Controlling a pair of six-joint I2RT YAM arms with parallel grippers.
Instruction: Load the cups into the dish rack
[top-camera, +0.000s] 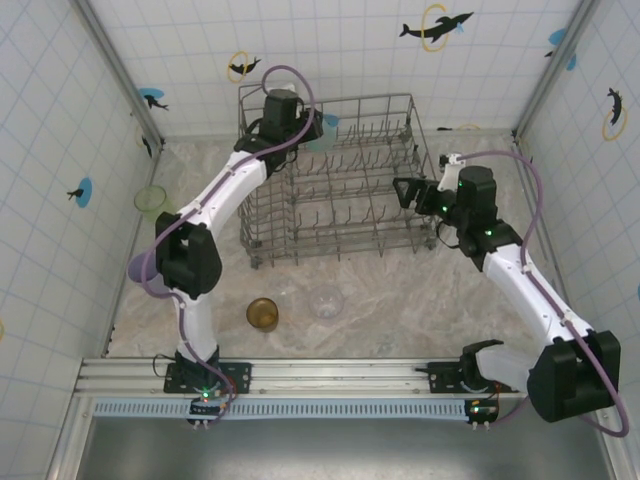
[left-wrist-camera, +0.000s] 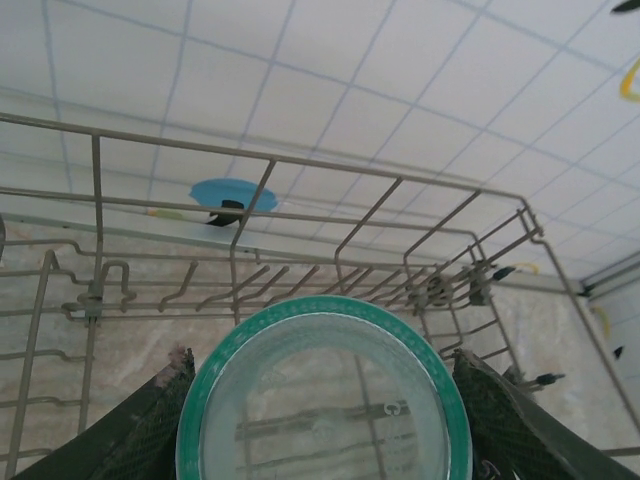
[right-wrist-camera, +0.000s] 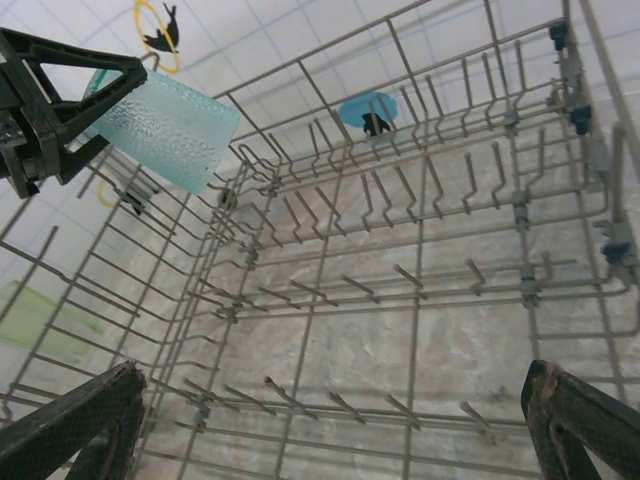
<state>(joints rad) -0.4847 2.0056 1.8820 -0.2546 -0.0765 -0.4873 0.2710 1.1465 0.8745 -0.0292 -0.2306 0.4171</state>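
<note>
The left pincer (top-camera: 300, 127) is clamped on the teal cup (top-camera: 322, 136), above the dish rack (top-camera: 360, 100) at its upper-left corner. The right pincer (top-camera: 408, 190) stands wide apart and empty at the rack's right side. The cup likely wants tipping mouth-down and lowering between tines, with the release coming only once it is seated.

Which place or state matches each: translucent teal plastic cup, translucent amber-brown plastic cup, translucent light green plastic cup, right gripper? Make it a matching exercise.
1. translucent teal plastic cup
2. translucent amber-brown plastic cup
3. translucent light green plastic cup
4. right gripper

A. on the table, left of the grey wire dish rack
B. held by the left gripper over the rack's far side
C. on the table in front of the rack, beside a clear cup
D. open, at the rack's right side

Pairs: 1-B, 2-C, 3-A, 4-D.
</note>
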